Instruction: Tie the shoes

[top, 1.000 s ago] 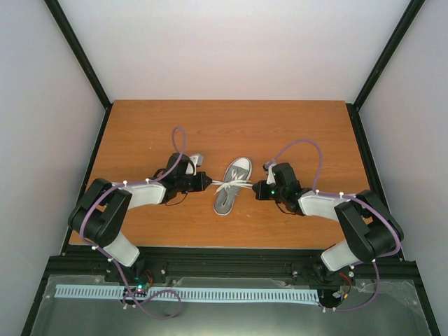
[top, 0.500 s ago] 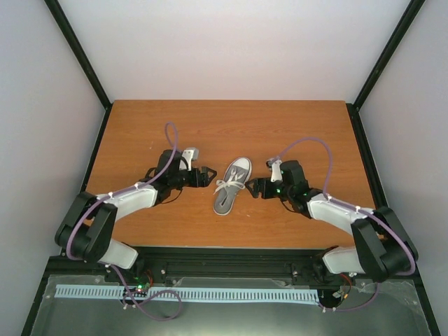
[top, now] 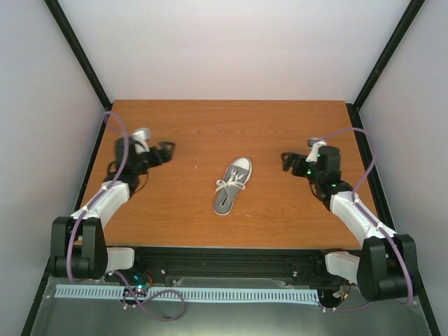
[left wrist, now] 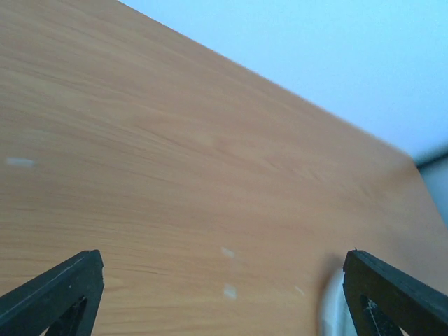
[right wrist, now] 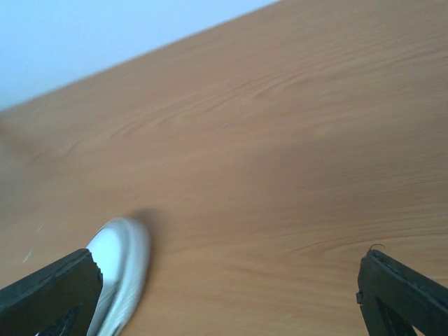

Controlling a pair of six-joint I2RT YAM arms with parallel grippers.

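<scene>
- Top view: left gripper (top: 166, 148) has its jaws spread wide, holding nothing. Right gripper (top: 287, 159) the same.
- Shoe (top: 232, 185) lies mid-table, btwn the grippers and well apart from both. Long axis runs near-to-far: toe twd the far edge, tilted a bit right, heel twd the arms. Laces (top: 225, 186) are bunched across the middle.
- Table (top: 280, 126) is bare wood all round the shoe. Each gripper sits near its own side edge.
- Left wrist view: fingers (left wrist: 56, 294) at the lower corners, wood btwn them and a blurry bit of the shoe by the right one.
- Right wrist view: fingers (right wrist: 402, 294) wide apart, nothing gripped. Toe cap (right wrist: 122, 269) is just beside one finger; contact unclear.
</scene>
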